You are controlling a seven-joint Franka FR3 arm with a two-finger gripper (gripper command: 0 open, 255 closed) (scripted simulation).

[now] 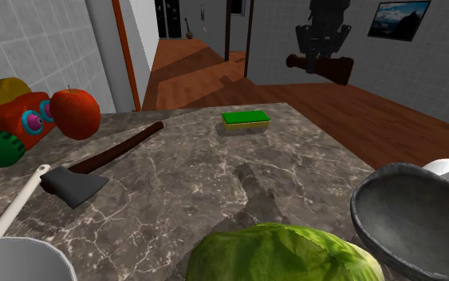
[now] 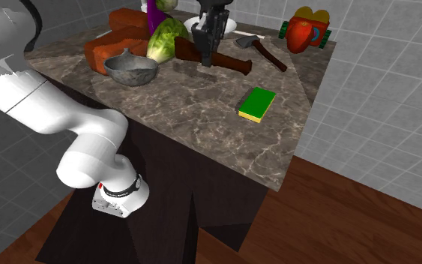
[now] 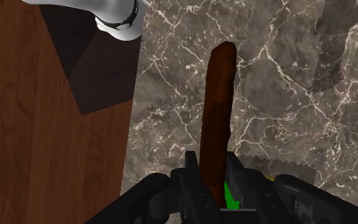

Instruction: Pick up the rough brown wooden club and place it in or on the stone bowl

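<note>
- The black gripper is clamped on the rough brown club, one finger pressed to each side.
- In the shoulder view's upper right, the club hangs roughly level in the air, above the far side of the marble counter.
- The grey bowl sits at that view's lower right, well apart from the club.
- A green sponge lies near the centre, and an axe lies at the left.

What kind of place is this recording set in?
Probably a home kitchen: a marble counter with an apple and a cabbage on it, grey tiled walls, and a wood floor.
</note>
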